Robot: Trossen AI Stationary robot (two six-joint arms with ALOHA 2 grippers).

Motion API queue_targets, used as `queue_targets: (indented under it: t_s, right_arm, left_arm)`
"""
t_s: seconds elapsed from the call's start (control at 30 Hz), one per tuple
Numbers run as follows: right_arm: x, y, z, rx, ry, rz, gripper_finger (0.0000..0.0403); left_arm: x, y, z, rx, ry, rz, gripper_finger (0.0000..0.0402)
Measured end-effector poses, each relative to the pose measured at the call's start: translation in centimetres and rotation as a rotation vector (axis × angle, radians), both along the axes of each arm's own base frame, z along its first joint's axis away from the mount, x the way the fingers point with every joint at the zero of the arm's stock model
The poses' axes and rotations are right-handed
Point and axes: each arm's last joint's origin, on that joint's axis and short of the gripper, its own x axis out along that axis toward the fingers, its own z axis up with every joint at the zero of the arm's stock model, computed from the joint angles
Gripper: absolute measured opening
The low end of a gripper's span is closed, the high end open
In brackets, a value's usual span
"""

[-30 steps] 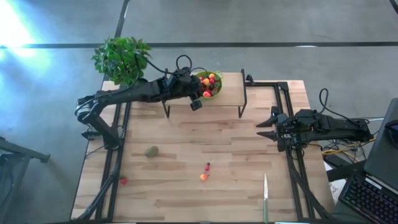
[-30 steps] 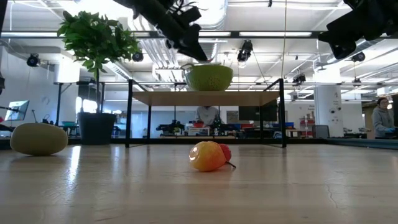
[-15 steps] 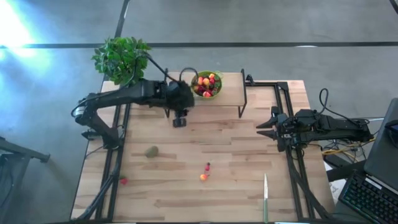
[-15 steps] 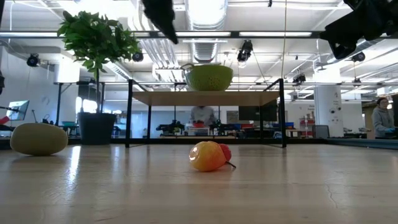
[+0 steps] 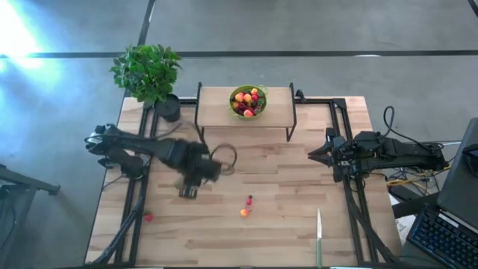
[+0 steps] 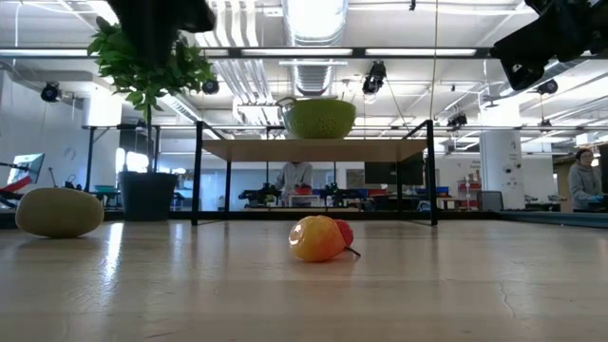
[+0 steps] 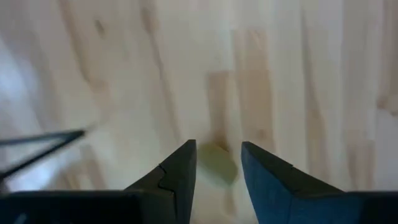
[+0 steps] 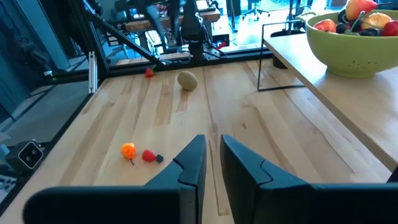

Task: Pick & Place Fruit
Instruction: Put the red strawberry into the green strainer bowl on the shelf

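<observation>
The lime-green bowl (image 5: 249, 101) sits on the raised shelf (image 5: 216, 112), heaped with red, orange, yellow and dark fruit (image 5: 247, 100). Since a second ago the left gripper (image 5: 187, 192) has swung away from the bowl and now hangs over the kiwi (image 6: 59, 211), jaws spread, holding nothing. The right gripper (image 5: 314, 154) waits well right of the bowl, jaws narrowed to a slit. An orange and red fruit pair (image 5: 246, 207) lies on open bench (image 5: 284, 232) below the bowl.

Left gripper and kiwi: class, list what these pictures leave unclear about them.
- Kiwi: in the high view the left gripper covers it.
- Left wrist view: motion blur leaves the kiwi a green smudge between open fingers; contact cannot be judged.
- Low view: the top edge cuts off the gripper.
</observation>
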Motion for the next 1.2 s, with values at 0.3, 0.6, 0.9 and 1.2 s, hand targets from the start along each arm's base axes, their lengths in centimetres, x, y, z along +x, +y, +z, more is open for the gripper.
queue_targets:
  t_s: [0.3,0.6,0.9,1.2]
  right_arm:
    - [0.0,0.0,0.0,0.000,0.000,0.000,0.0045]
    - [0.0,0.0,0.0,0.000,0.000,0.000,0.0075]
    - [0.0,0.0,0.0,0.000,0.000,0.000,0.0105]
    - [0.0,0.0,0.0,0.000,0.000,0.000,0.0131]
  left_arm:
    - [-4.0,-6.5,-3.4,0.008,0.142,-0.001,0.0133]
    - [-7.5,-9.3,-7.2,0.086,0.248,-0.061,0.0133]
    - [-7.9,-9.8,-11.6,-0.059,0.269,0.260,0.0139]
    - [-8.6,-10.8,-15.1,-0.375,0.442,0.333,0.0162]
